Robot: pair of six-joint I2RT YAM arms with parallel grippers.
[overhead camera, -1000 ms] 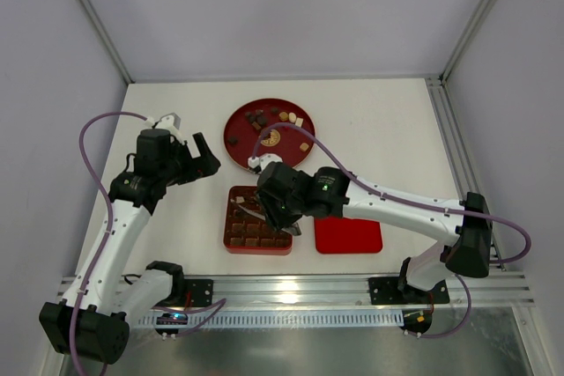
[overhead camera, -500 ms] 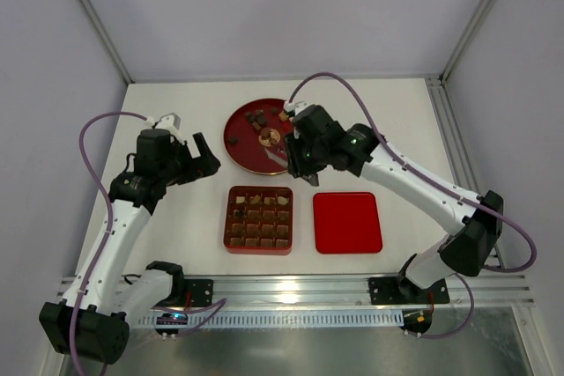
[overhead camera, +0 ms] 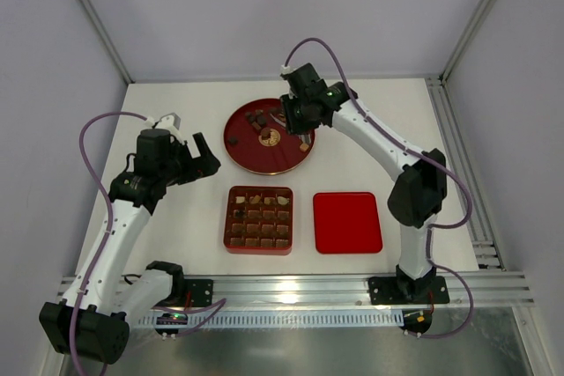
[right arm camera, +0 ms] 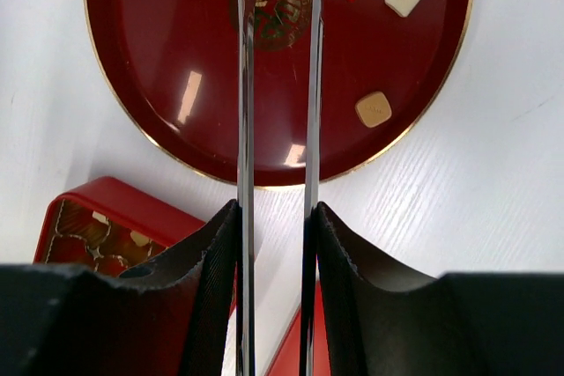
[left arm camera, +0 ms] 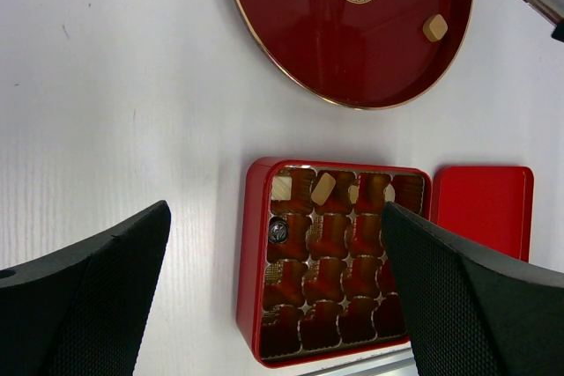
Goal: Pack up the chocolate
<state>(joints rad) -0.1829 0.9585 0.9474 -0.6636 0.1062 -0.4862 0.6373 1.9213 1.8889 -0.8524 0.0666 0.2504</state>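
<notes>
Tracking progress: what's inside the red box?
Red box holds cream chocolates along one row, one dark piece; other cells seem empty. A finger of the left end effector covers one corner.

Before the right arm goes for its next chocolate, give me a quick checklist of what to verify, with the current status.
1. Box open, lid lying apart to its right: ok.
2. Chocolates left on the plate: ok.
3. Right jaws clamped on the tongs, blades above the plate: ok.
4. Tong tips empty: cannot tell, they reach the frame edge.
5. Left jaws open, holding nothing, clear of the box: ok.
</notes>
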